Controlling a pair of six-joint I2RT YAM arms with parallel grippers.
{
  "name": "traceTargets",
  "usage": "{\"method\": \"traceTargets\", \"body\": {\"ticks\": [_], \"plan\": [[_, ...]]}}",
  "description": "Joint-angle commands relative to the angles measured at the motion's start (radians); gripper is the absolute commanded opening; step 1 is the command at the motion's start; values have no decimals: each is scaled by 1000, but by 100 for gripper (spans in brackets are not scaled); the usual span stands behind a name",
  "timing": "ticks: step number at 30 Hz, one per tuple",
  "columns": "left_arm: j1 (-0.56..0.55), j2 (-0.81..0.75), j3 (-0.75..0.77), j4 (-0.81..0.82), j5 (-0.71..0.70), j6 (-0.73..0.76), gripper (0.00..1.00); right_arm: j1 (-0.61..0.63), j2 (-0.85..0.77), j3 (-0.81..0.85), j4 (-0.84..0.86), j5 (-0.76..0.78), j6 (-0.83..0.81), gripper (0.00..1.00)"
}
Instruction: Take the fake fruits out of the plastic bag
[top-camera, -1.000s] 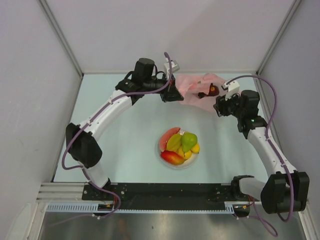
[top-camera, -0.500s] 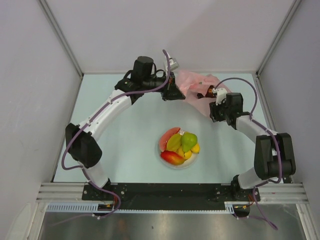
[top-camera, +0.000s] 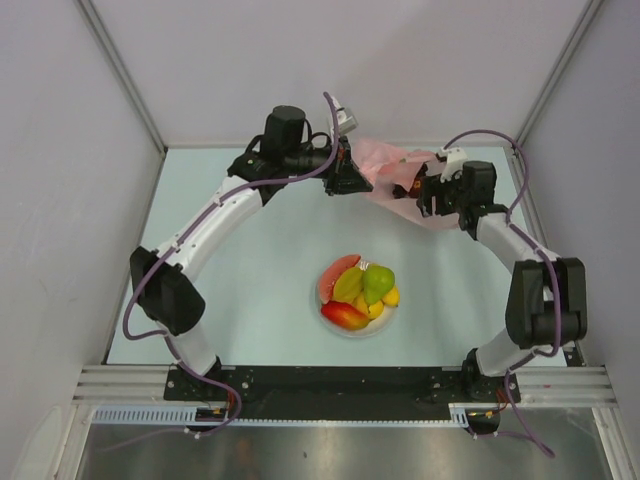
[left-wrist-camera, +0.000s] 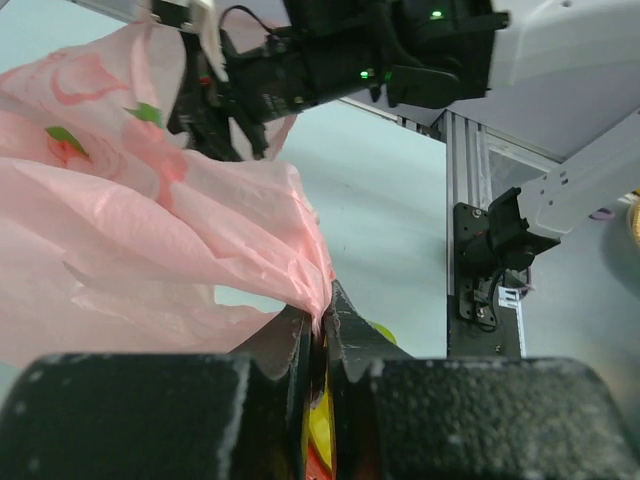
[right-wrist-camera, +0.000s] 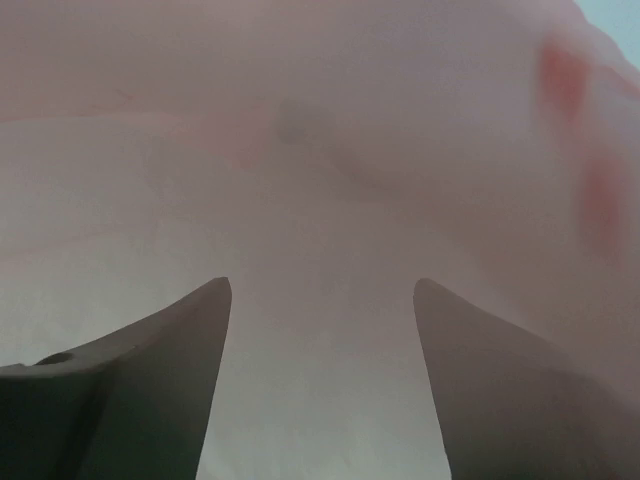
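The pink plastic bag (top-camera: 390, 165) lies at the back of the table, stretched between the two arms. My left gripper (top-camera: 350, 183) is shut on its left edge; in the left wrist view the film (left-wrist-camera: 150, 220) is pinched between the jaws (left-wrist-camera: 322, 325). My right gripper (top-camera: 418, 190) reaches into the bag from the right, open, with only pink film (right-wrist-camera: 320, 150) ahead of it (right-wrist-camera: 320, 290) and nothing between its fingers. A dark red fruit shows partly inside the bag. A green pear (top-camera: 377, 282), a red-orange mango (top-camera: 343, 315), a pinkish slice (top-camera: 333, 272) and yellow fruits (top-camera: 390, 297) sit on the white plate (top-camera: 318, 300).
The plate stands mid-table, nearer the arm bases than the bag. White walls close the table at the left, back and right. The right arm's elbow (top-camera: 540, 300) bends near the right wall.
The right arm swung left and pushed its gripper into the bag, jaws wider than before. A dark red fruit seen earlier in the bag is still partly visible. The left gripper kept its hold.
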Motion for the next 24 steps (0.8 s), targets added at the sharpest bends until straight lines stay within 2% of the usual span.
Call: {"method": "traceTargets", "body": {"ticks": [1, 5, 7, 16, 19, 20, 22, 23, 24], "plan": [[-2, 10, 49, 25, 20, 1, 11, 5, 129, 91, 109, 89, 91, 83], [-2, 7, 32, 21, 19, 5, 5, 2, 218, 185, 120, 126, 139, 100], [-5, 4, 21, 17, 20, 10, 0, 7, 270, 216, 125, 132, 153, 100], [-28, 5, 18, -13, 7, 41, 0, 32, 496, 386, 135, 199, 147, 100], [-33, 5, 19, -24, -15, 45, 0, 32, 544, 435, 126, 195, 99, 84], [-34, 4, 19, -27, -23, 45, 0, 30, 542, 446, 120, 189, 90, 74], [-36, 4, 15, -32, -41, 71, 0, 10, 505, 460, 99, 129, 94, 64], [-37, 5, 12, -30, -47, 73, 0, 6, 486, 460, 89, 111, 99, 55], [-37, 10, 6, -24, -52, 70, 0, -1, 434, 458, 68, 92, 110, 53]]}}
